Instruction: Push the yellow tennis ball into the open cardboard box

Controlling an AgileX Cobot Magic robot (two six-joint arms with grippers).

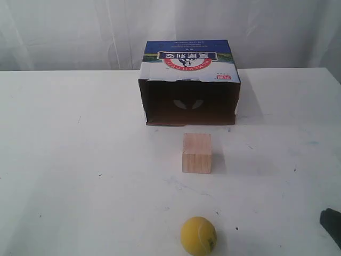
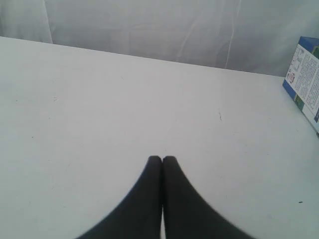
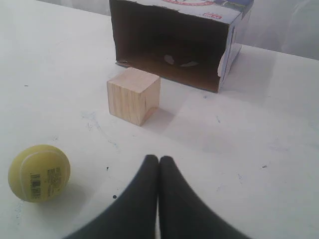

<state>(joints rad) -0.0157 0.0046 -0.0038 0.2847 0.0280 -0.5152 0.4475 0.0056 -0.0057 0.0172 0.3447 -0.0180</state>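
The yellow tennis ball (image 1: 198, 236) rests at the table's front edge, its dark logo showing in the right wrist view (image 3: 39, 173). The open cardboard box (image 1: 189, 85) lies at the back centre, dark mouth facing the front; the right wrist view shows that mouth (image 3: 172, 42), and one printed side shows in the left wrist view (image 2: 305, 82). My right gripper (image 3: 159, 159) is shut and empty, clear of the ball; in the exterior view only a dark tip (image 1: 331, 223) shows at the right edge. My left gripper (image 2: 162, 159) is shut over bare table, out of the exterior view.
A pale wooden cube (image 1: 196, 153) stands between the ball and the box mouth, also seen in the right wrist view (image 3: 133, 95). The white table (image 1: 80, 160) spreads wide on both sides. A white curtain (image 1: 64, 32) hangs behind.
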